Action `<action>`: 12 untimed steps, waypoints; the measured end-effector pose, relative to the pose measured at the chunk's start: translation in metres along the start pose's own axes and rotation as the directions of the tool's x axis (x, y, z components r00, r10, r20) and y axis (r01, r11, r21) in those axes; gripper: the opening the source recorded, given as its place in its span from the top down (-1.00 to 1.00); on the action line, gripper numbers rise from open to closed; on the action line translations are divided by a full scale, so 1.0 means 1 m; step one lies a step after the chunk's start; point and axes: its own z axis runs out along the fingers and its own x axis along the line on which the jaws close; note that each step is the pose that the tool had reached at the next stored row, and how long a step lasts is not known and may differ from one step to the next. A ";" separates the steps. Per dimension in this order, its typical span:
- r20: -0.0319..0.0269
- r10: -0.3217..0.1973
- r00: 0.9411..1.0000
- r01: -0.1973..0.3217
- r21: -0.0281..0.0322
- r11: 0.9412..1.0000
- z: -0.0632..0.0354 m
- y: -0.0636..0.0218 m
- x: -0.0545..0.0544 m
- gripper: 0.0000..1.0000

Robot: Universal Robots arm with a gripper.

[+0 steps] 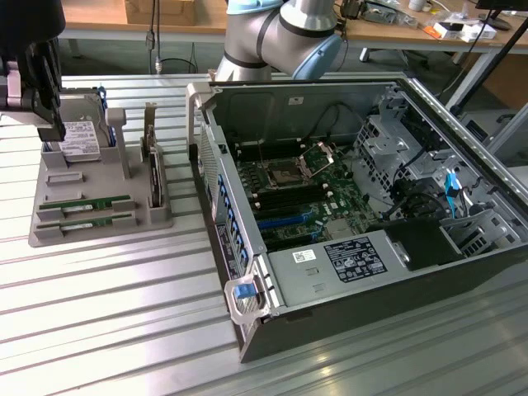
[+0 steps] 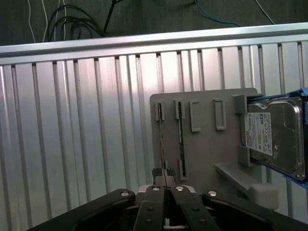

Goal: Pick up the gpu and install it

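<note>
Two thin green circuit-board sticks lie side by side in slots at the front of a grey tray (image 1: 49, 235). The gpu (image 1: 82, 221) is the dark card that stands on edge beside them. In the wrist view one stick (image 2: 161, 139) appears edge-on, in line with my fingertips, and the other stick (image 2: 181, 139) runs beside it. My gripper (image 1: 54, 132) hangs above the tray's end at the exterior view's left. Its fingers (image 2: 155, 202) are shut, and I see nothing held between them.
A silver hard drive (image 1: 78, 139) with a white label stands at the back of the tray. The dark card (image 1: 153, 169) stands on edge in the tray. An open computer case (image 1: 247, 313) with its motherboard (image 1: 289, 194) lies at the exterior view's right on the ribbed metal table (image 1: 124, 313).
</note>
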 end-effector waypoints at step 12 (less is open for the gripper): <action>0.000 0.000 1.000 0.000 0.000 1.000 0.0004 -0.0001 0.000 0.40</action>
